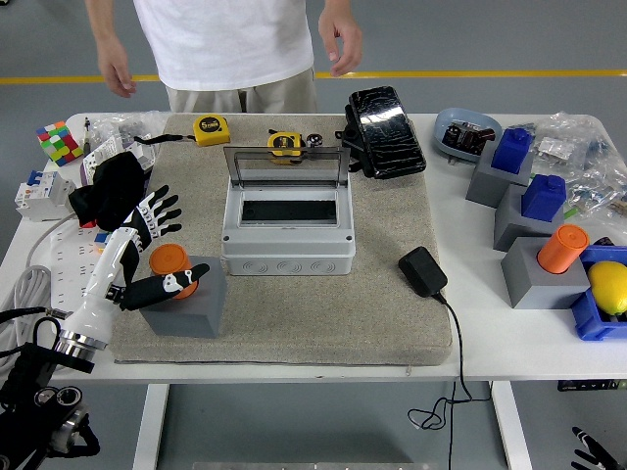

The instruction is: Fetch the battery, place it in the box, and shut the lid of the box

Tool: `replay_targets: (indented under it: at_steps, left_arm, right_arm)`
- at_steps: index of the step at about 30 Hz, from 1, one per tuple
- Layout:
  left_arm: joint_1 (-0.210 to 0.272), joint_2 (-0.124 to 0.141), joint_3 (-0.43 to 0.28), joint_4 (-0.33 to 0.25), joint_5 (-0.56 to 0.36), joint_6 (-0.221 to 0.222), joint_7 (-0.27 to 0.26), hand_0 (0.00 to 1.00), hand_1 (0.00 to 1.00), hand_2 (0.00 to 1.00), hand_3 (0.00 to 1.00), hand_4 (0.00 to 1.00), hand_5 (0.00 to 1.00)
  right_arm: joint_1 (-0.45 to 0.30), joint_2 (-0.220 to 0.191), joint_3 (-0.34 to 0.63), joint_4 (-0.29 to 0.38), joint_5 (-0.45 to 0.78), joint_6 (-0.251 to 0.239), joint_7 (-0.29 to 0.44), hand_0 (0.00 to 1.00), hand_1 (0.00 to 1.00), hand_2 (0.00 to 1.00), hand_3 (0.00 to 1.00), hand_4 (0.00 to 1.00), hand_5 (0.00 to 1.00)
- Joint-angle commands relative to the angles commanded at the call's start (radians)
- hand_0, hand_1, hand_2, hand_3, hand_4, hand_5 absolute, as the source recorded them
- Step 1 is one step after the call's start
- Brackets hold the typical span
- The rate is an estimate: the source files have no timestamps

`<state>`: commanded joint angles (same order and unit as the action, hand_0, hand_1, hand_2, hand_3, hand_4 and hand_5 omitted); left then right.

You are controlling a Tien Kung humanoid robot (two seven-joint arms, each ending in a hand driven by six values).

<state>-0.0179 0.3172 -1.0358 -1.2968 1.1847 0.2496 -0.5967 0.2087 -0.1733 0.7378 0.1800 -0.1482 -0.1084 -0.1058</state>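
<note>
Here the left hand (157,250) brackets the orange battery (168,262) in its grey holder (182,305), fingers spread, thumb across the front, not yet clamped; the box (287,230) waits open.

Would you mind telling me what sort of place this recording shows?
Probably a robotics lab or workshop: a white table crowded with test props, a grey junction box, tape measures, and a painted yellow line on the concrete floor.
</note>
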Motion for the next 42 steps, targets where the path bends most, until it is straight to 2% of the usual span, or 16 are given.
replay_targets:
  at_steps: [1, 2, 7, 8, 13, 14, 19, 20, 25, 26, 31, 32, 42]
  left_arm:
    - [0.001, 0.0, 0.001, 0.002, -0.002, -0.003, 0.0, 0.598, 0.754, 0.817, 0.903, 0.998, 0.042]
    - [0.001, 0.0, 0.001, 0.003, -0.004, -0.005, 0.0, 0.571, 0.721, 0.781, 0.886, 0.998, 0.002]
    - [-0.002, 0.004, 0.003, 0.006, -0.012, -0.009, -0.008, 0.571, 0.721, 0.781, 0.886, 0.998, 0.002]
    - [-0.003, 0.004, 0.002, 0.008, -0.013, -0.009, -0.009, 0.496, 0.63, 0.669, 0.786, 0.998, 0.002]
    - [-0.007, -0.01, -0.004, 0.023, -0.025, -0.02, -0.016, 0.496, 0.63, 0.669, 0.786, 0.998, 0.002]
    - [-0.008, -0.013, -0.005, 0.025, -0.028, -0.021, -0.018, 0.392, 0.462, 0.512, 0.634, 0.998, 0.002]
    - [-0.015, -0.026, 0.0, 0.033, -0.053, -0.033, -0.03, 0.392, 0.462, 0.512, 0.634, 0.998, 0.002]
    - [-0.016, -0.027, 0.002, 0.033, -0.059, -0.034, -0.034, 0.318, 0.337, 0.399, 0.495, 0.998, 0.002]
    - [-0.022, -0.035, 0.001, 0.039, -0.078, -0.044, -0.043, 0.318, 0.337, 0.399, 0.495, 0.998, 0.002]
    - [-0.024, -0.036, 0.003, 0.041, -0.082, -0.045, -0.046, 0.25, 0.254, 0.336, 0.4, 0.975, 0.002]
    - [-0.033, -0.04, 0.015, 0.048, -0.101, -0.046, -0.049, 0.25, 0.254, 0.336, 0.4, 0.975, 0.002]
    - [-0.034, -0.041, 0.017, 0.05, -0.105, -0.045, -0.049, 0.195, 0.205, 0.283, 0.315, 0.91, 0.002]
    - [-0.05, -0.049, 0.033, 0.055, -0.128, -0.033, -0.049, 0.179, 0.179, 0.259, 0.295, 0.872, 0.002]
  right_arm:
    - [0.0, 0.0, 0.001, 0.0, -0.001, 0.0, 0.0, 0.625, 0.691, 0.67, 0.552, 0.922, 0.497]
    - [0.001, -0.001, 0.001, 0.0, 0.0, 0.0, 0.0, 0.627, 0.691, 0.67, 0.552, 0.922, 0.496]
    - [0.0, -0.001, 0.008, 0.0, -0.006, 0.001, -0.004, 0.627, 0.691, 0.67, 0.552, 0.922, 0.496]
    - [0.0, -0.001, 0.008, 0.0, -0.005, 0.001, -0.004, 0.626, 0.691, 0.67, 0.553, 0.922, 0.497]
    - [0.001, -0.001, 0.001, 0.0, 0.002, 0.001, -0.001, 0.626, 0.691, 0.67, 0.553, 0.922, 0.497]
    - [0.001, -0.001, 0.0, 0.0, 0.002, 0.001, -0.001, 0.625, 0.69, 0.67, 0.552, 0.922, 0.496]
    - [0.001, 0.0, -0.001, 0.0, 0.004, 0.001, -0.001, 0.625, 0.69, 0.67, 0.552, 0.922, 0.496]
    - [0.001, 0.0, 0.0, 0.0, 0.003, 0.001, -0.001, 0.625, 0.69, 0.67, 0.552, 0.922, 0.496]
    - [0.0, -0.001, -0.001, 0.0, 0.002, 0.001, -0.002, 0.625, 0.69, 0.67, 0.552, 0.922, 0.496]
    - [0.001, -0.001, -0.001, 0.0, 0.002, 0.001, -0.002, 0.626, 0.691, 0.67, 0.552, 0.922, 0.495]
    - [0.002, 0.0, -0.001, 0.0, 0.005, 0.002, -0.002, 0.626, 0.691, 0.67, 0.552, 0.922, 0.495]
    - [0.002, 0.0, -0.002, 0.0, 0.006, 0.001, -0.002, 0.625, 0.69, 0.67, 0.552, 0.922, 0.495]
    - [0.003, 0.001, -0.01, 0.0, 0.01, 0.0, 0.001, 0.624, 0.691, 0.67, 0.552, 0.922, 0.495]
